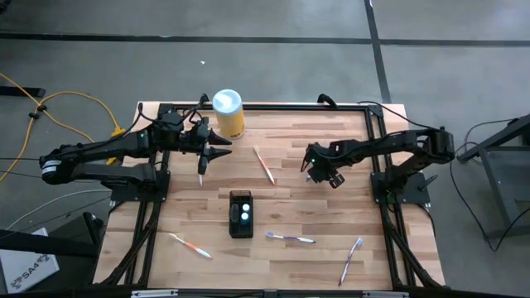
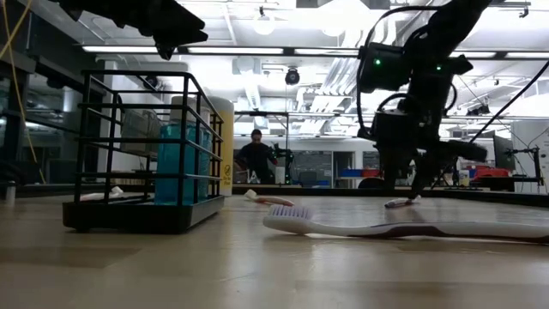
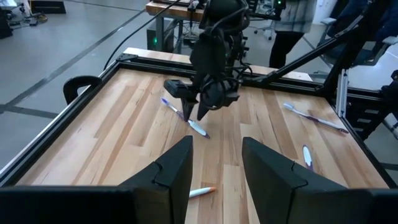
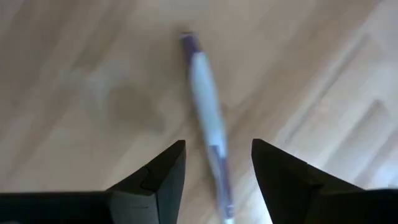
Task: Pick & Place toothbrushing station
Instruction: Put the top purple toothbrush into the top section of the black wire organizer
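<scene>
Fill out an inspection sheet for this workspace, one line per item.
Surface: wooden table top in a black frame.
Job's things: toothbrushing station stands near the table's middle; no gripper holds it.
Clutter: yellow canister near the far edge. Loose toothbrushes lie flat: orange-tipped toothbrush, front-left toothbrush, middle toothbrush, front-right toothbrush, purple-and-white toothbrush under the right gripper.
Grippers: left gripper is open, beside the canister. Right gripper is open, directly over a purple-and-white toothbrush and not gripping it.
Cables: yellow cable on the floor left of the table.
Surroundings: concrete floor; a person far behind the table.
</scene>
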`<act>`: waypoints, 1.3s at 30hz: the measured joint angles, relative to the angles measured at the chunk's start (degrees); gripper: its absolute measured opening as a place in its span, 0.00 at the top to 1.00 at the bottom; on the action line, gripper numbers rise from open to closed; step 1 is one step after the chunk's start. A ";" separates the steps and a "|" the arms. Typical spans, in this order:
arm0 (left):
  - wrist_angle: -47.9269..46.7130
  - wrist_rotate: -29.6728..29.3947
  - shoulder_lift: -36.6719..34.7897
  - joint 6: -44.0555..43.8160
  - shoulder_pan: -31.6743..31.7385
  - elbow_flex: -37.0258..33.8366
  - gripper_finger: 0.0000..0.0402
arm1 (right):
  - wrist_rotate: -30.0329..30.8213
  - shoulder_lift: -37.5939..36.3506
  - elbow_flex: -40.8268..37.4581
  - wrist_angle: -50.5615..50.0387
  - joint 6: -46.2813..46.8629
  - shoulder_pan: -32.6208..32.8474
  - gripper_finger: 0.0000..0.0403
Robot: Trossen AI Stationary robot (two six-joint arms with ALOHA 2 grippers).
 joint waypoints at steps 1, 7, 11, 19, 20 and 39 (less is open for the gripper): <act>0.02 0.00 0.01 0.01 0.01 0.00 0.66 | -0.05 -0.02 0.00 0.43 -0.11 -0.49 0.56; 0.00 0.00 0.00 0.01 0.00 0.00 0.66 | -0.12 -0.02 0.00 -1.49 -0.18 -2.26 0.57; 0.00 0.00 0.01 -0.01 0.02 0.00 0.66 | -0.21 -0.02 0.00 -2.12 -0.18 -3.10 0.57; 0.00 0.00 0.01 -0.01 0.02 0.00 0.66 | -0.24 -0.02 -1.36 -1.80 -0.99 -4.20 0.57; 0.00 0.00 0.01 0.01 0.00 0.00 0.66 | -0.12 -0.02 -1.84 -1.31 -1.45 -4.20 0.57; 0.02 0.00 0.01 0.01 0.02 0.00 0.66 | 0.43 -0.07 -2.86 4.24 -2.57 -4.90 0.57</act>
